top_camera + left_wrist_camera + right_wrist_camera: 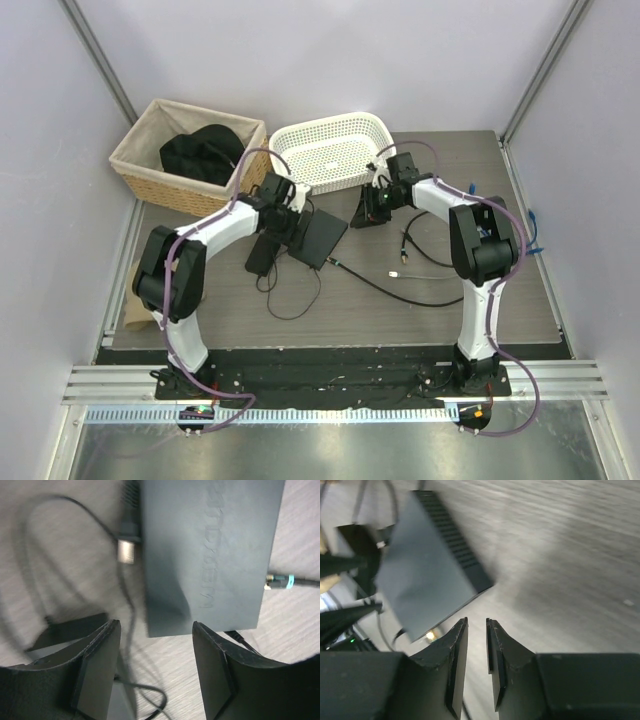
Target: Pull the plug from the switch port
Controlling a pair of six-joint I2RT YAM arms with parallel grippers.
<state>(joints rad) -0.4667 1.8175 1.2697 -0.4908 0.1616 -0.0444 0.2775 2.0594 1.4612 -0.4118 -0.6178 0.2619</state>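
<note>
At the far left a wicker basket [168, 190] is standing in the corner of the table [500, 300], and a black cloth bundle [205, 155] is lying inside it, filling most of the bottom. Next, the left gripper [156, 625] is hovering low over the table with its fingers [100, 665] spread wide, and the near end of the switch [318, 238] is showing between them. A small black adapter [262, 255] is lying just beside the switch on its left. The switch is lying flat near the middle of the table. A silver-ended connector [126, 551] is resting against its left edge, and a plug [278, 581] with a teal band is lying against its right edge. Behind it a white plastic basket [283, 150] is standing, showing its holed floor. The right gripper [477, 622] is hanging beside the switch, fingers drawn nearly together with a thin slit; they are pinching nothing. A black cable [400, 290] is curving across the table at the right.
</note>
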